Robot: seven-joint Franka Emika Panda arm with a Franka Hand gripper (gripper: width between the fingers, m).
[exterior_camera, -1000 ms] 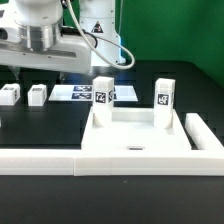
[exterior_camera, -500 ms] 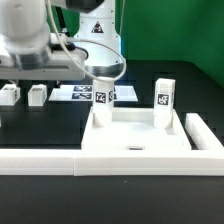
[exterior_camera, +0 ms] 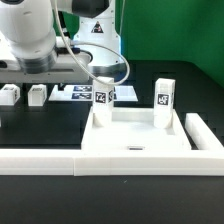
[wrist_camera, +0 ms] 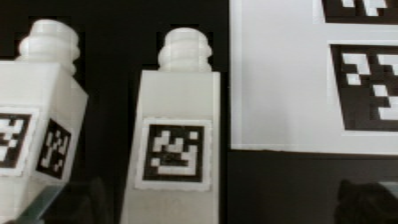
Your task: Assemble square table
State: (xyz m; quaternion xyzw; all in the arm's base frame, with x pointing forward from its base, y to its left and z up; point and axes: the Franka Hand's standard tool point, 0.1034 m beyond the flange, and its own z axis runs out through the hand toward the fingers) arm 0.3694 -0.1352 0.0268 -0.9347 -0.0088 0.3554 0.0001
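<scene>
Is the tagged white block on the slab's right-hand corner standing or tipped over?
Upright: the leg block stands straight and tall at the square table's back corner, tag facing the exterior view.

We see the arm (exterior_camera: pixel 35 30) hanging at the exterior view's left, pointing down at a slant, its gripper (exterior_camera: pixel 28 74) spread wide and empty.

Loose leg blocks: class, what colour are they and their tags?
The leg blocks are white, with black-and-white square tags; best in the wrist view.

Legs (exterior_camera: pixel 165 100) on slab (exterior_camera: pixel 140 137); loose legs (wrist_camera: pixel 178 125) beside marker board (wrist_camera: pixel 281 95).
</scene>
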